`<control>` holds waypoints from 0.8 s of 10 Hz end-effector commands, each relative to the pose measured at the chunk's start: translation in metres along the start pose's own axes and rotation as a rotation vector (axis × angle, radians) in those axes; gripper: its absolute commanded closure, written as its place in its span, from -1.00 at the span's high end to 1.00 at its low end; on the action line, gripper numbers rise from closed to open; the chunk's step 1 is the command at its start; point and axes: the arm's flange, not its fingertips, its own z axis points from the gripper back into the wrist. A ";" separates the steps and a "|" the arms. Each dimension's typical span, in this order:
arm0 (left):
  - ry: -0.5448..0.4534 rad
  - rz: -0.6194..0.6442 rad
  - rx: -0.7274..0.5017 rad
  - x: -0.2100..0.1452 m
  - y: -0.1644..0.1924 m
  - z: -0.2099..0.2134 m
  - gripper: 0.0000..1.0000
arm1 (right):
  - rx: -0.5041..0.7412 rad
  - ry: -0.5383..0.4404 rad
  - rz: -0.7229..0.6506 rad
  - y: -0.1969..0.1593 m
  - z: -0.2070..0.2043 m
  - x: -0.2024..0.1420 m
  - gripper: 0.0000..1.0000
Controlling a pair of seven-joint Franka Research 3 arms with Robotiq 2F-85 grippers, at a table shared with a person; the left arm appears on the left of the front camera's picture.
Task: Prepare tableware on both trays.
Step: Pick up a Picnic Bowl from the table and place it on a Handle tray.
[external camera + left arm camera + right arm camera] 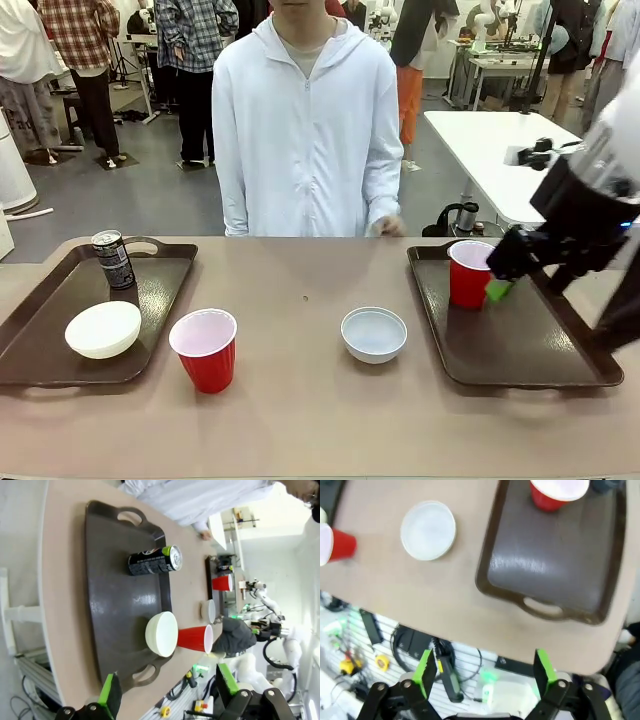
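Note:
On the left tray [40,330] a dark can [113,259] stands behind a white bowl [103,329]. One red cup [205,350] and the pale grey-blue bowl [374,333] rest on the bare table between the trays. The other red cup [469,272] stands at the far left corner of the right tray [540,340]. My right gripper [500,285] hovers just right of that cup, and its wrist view shows the right gripper [485,675] open and empty. My left gripper [167,690] is open and empty, off the near end of the left tray [115,605].
A person in a white hooded top stands at the far side, one hand [385,228] at the table's far edge. Bare tabletop lies between the trays and along the near edge. Most of the right tray's floor is bare.

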 end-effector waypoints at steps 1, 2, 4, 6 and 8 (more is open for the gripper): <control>-0.010 0.000 -0.010 -0.002 -0.002 0.000 1.00 | 0.015 -0.016 -0.059 0.018 -0.038 0.044 1.00; -0.010 0.000 -0.010 -0.002 -0.002 0.000 1.00 | 0.014 -0.010 -0.058 0.028 -0.055 0.068 1.00; -0.010 0.000 -0.010 -0.002 -0.002 0.000 1.00 | -0.065 0.050 -0.093 0.050 -0.097 0.106 1.00; -0.010 0.000 -0.010 -0.002 -0.002 0.000 1.00 | -0.153 0.088 -0.093 0.072 -0.122 0.129 1.00; -0.010 0.000 -0.010 -0.002 -0.002 0.000 1.00 | -0.200 0.114 -0.085 0.084 -0.138 0.143 1.00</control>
